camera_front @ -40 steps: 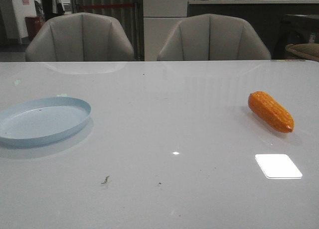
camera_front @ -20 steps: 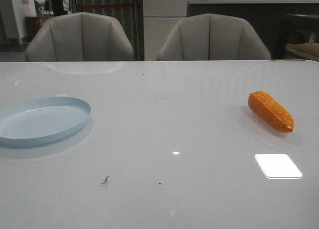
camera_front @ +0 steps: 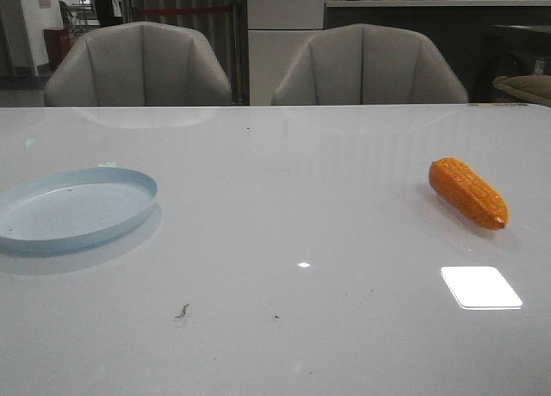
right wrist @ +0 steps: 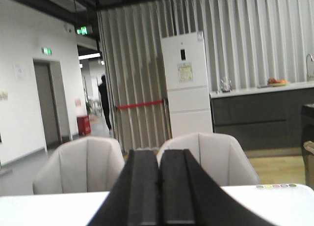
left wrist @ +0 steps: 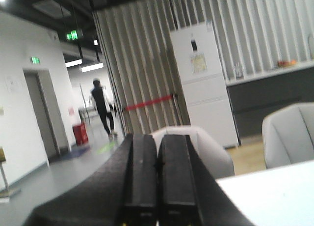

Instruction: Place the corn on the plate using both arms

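The orange corn [camera_front: 469,193] lies on the white table at the right, tapered end toward the front. The pale blue plate [camera_front: 73,208] sits at the left and holds nothing. Neither arm shows in the front view. In the left wrist view my left gripper [left wrist: 157,140] is shut with the black fingers pressed together, pointing out over the table's edge toward the room. In the right wrist view my right gripper [right wrist: 159,155] is shut the same way, facing the chairs. Neither gripper holds anything. Corn and plate do not show in the wrist views.
Two grey chairs [camera_front: 138,64] [camera_front: 368,64] stand behind the table's far edge. A bright light reflection [camera_front: 480,287] lies on the table in front of the corn. Small dark specks [camera_front: 182,311] mark the near table. A person [left wrist: 103,108] walks in the far corridor.
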You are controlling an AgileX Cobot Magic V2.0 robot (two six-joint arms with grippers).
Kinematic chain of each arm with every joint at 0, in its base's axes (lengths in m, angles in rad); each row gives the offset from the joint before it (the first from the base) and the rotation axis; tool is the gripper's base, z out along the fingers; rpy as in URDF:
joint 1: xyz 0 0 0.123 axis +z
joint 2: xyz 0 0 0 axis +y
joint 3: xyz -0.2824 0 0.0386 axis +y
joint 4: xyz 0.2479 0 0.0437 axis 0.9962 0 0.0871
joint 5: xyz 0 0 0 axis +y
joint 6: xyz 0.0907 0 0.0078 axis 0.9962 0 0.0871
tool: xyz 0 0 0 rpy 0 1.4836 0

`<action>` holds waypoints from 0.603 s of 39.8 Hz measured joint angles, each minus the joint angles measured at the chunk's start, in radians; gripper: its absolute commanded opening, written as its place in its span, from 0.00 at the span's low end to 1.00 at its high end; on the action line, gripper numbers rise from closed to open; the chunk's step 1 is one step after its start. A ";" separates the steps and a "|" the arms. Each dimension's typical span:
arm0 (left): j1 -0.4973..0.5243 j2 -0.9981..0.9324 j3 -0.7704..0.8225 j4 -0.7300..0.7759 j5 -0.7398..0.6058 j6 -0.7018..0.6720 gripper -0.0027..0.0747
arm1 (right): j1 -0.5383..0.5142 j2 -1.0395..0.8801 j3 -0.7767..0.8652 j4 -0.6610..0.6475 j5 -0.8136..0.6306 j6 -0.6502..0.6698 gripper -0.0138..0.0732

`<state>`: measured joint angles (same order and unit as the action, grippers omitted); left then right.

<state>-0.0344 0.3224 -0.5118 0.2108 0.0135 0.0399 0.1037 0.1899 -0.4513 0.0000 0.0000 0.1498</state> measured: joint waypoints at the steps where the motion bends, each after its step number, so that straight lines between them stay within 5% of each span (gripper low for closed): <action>1: 0.000 0.034 -0.018 0.000 0.008 0.000 0.16 | 0.000 0.034 -0.020 0.000 0.000 0.000 0.19; 24: 0.000 0.546 -0.064 -0.096 0.012 0.000 0.17 | 0.000 0.726 -0.080 -0.014 -0.024 0.000 0.19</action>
<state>-0.0344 0.8686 -0.5762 0.1147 0.0256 0.0399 0.1037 0.9163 -0.5317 -0.0143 -0.0243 0.1498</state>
